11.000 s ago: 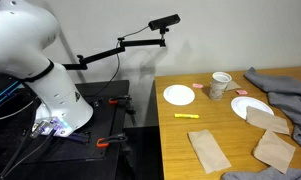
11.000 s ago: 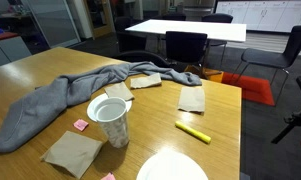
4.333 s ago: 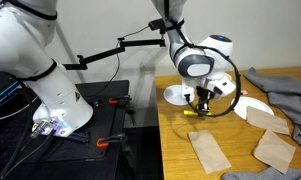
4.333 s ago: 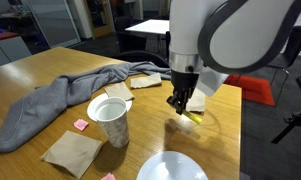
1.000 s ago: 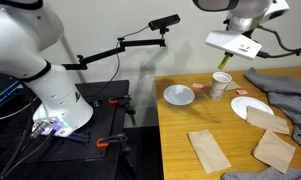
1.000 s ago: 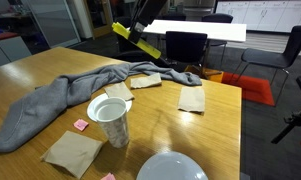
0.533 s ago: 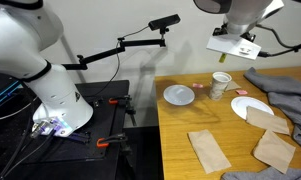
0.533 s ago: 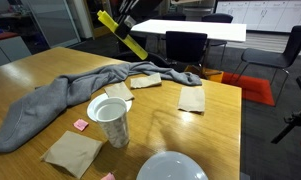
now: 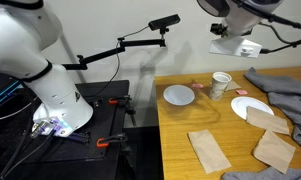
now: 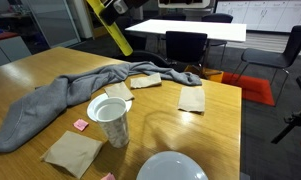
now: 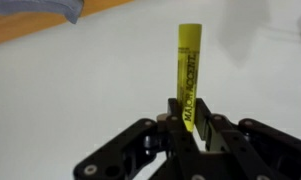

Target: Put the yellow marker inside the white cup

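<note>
Office, wooden table [image 10: 225, 125] | white cup [image 10: 109, 118] upright near one edge | gripper [image 11: 192, 128] pinching yellow marker [image 11: 191, 70] tight, high overhead | risk: tilted drop clipping rim, toppling light cup

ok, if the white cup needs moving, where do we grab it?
Pinch the rim from above, one finger inside, one outside. The white cup stands upright with its mouth open, and the rolled rim likely stiffens the wall there.

On wooden table [image 10: 50, 70]: white cup [image 10: 110, 118], plates [image 9: 178, 95], brown napkins [image 10: 193, 97], grey cloth [image 10: 60, 100].
</note>
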`<action>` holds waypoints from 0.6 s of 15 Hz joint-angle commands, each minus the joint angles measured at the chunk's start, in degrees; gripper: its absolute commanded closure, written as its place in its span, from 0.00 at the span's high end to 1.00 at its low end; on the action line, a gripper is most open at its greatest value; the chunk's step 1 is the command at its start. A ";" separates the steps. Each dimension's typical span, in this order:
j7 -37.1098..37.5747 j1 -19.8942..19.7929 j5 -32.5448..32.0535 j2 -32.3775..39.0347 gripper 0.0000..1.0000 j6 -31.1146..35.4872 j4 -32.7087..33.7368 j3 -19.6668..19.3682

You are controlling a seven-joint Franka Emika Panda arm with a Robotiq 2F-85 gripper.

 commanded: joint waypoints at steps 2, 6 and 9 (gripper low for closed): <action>-1.95 2.67 1.09 -0.08 0.19 -3.19 0.25 -3.44; -4.60 2.96 2.89 0.67 0.05 -3.23 0.87 -4.07; -7.40 3.45 6.49 2.06 0.05 -3.89 1.20 -4.90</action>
